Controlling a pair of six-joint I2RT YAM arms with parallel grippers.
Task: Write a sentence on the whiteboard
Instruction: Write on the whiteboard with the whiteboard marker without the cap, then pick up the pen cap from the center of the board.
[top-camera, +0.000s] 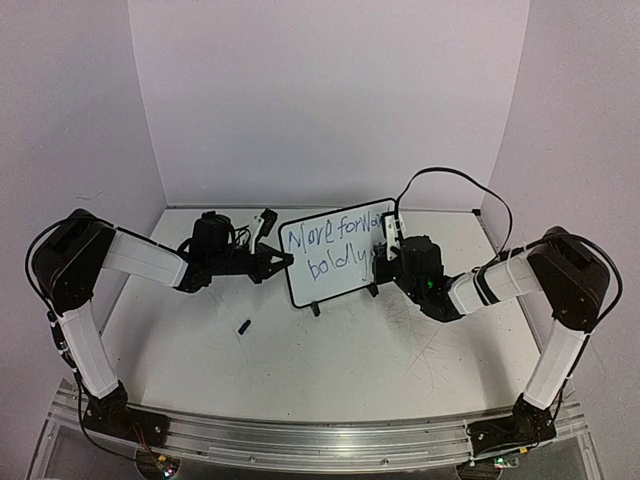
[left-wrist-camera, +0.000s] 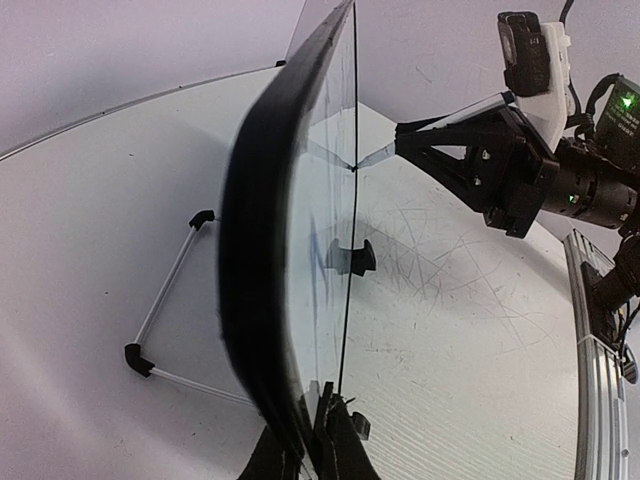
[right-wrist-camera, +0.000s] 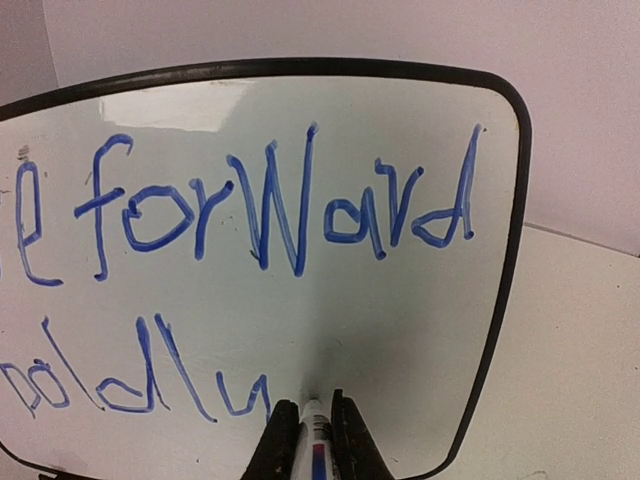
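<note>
The whiteboard (top-camera: 352, 277) stands upright on its two feet mid-table, with the blue sentence (top-camera: 335, 238) "Move forward" above "boldly". My left gripper (top-camera: 283, 260) is shut on the board's left edge; in the left wrist view the black frame (left-wrist-camera: 255, 260) runs edge-on out of the gripper (left-wrist-camera: 315, 445). My right gripper (top-camera: 384, 250) is shut on a white marker (right-wrist-camera: 312, 440). The marker tip touches the board (right-wrist-camera: 400, 330) just right of the "y" of the sentence (right-wrist-camera: 290, 210). The tip (left-wrist-camera: 372, 156) also shows touching the board in the left wrist view.
A small black marker cap (top-camera: 243, 326) lies on the scuffed tabletop in front of the left arm. The board's wire stand (left-wrist-camera: 165, 310) sticks out behind it, and a black foot (left-wrist-camera: 352, 258) in front. White walls close the back and sides.
</note>
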